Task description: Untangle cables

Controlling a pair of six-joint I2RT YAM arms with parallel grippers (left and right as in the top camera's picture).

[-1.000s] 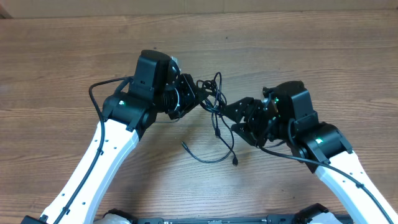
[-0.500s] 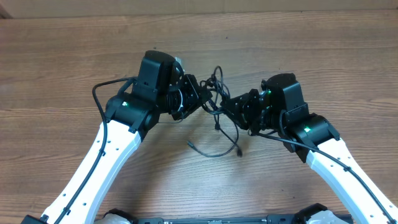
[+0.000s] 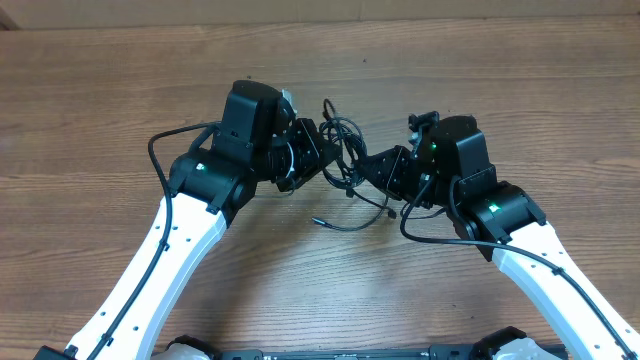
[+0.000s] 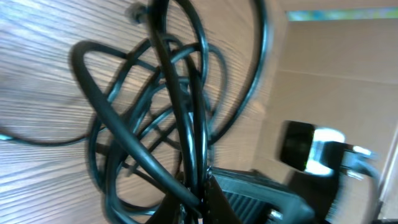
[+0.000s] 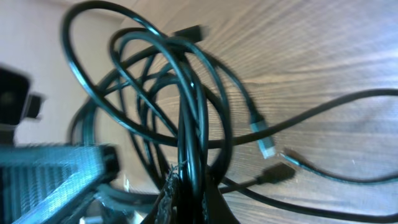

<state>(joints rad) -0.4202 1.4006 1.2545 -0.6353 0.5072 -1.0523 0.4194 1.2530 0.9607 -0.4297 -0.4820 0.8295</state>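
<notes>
Setting: a brown wood-grain table (image 3: 120, 90) seen from above, with two white-and-black robot arms reaching in from its near edge.
Cables: thin black flexible cables (image 3: 343, 150) bunched in overlapping loops near the middle of the table, directly between the two claws.
Left gripper: the black left gripper (image 3: 330, 165) meets the tangle from the left. Its own camera shows its fingers pressed together on several strands (image 4: 186, 124), which fan upward in wide loops.
Right gripper: the black right gripper (image 3: 363, 168) meets the same tangle from the right, very close to the other claw. Its own camera shows its fingers closed tight on a cluster of strands (image 5: 189, 124) that rise in loops.
Loose strand: one cable curves out of the bundle toward the near edge of the table and ends in a small plug (image 3: 318, 222) hanging above the wood.
Plugs close up: the right wrist camera shows a silvery-tipped plug (image 5: 264, 144) and a dark plug (image 5: 277, 174) beside the loops, over the table.
Height of bundle: the loops hang above the table.
</notes>
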